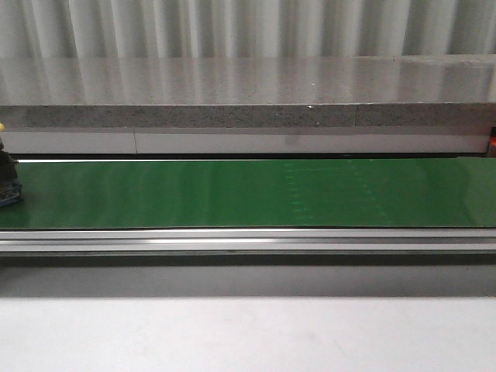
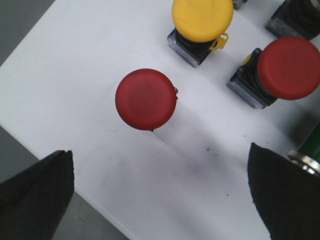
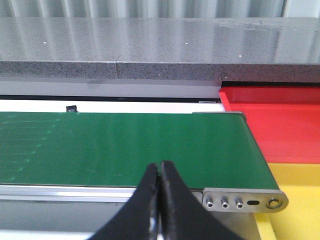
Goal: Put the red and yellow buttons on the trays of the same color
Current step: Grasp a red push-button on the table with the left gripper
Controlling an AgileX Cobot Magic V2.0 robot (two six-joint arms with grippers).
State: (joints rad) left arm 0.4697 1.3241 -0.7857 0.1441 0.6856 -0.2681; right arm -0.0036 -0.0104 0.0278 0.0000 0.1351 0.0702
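- Left fingers (image 2: 35,195) spread wide, empty, above white board (image 2: 65,90); right gripper (image 3: 160,172) pressed together, empty, over green belt (image 3: 125,145).
- Red tray (image 3: 280,125), yellow tray (image 3: 295,190) beside belt end.
- Red button (image 2: 146,99) on board between fingers; yellow button (image 2: 202,19) and second red button (image 2: 289,67) near it.

Buttons (image 2: 146,99) on table (image 2: 65,75); trays (image 3: 280,125) at belt (image 3: 125,147) end
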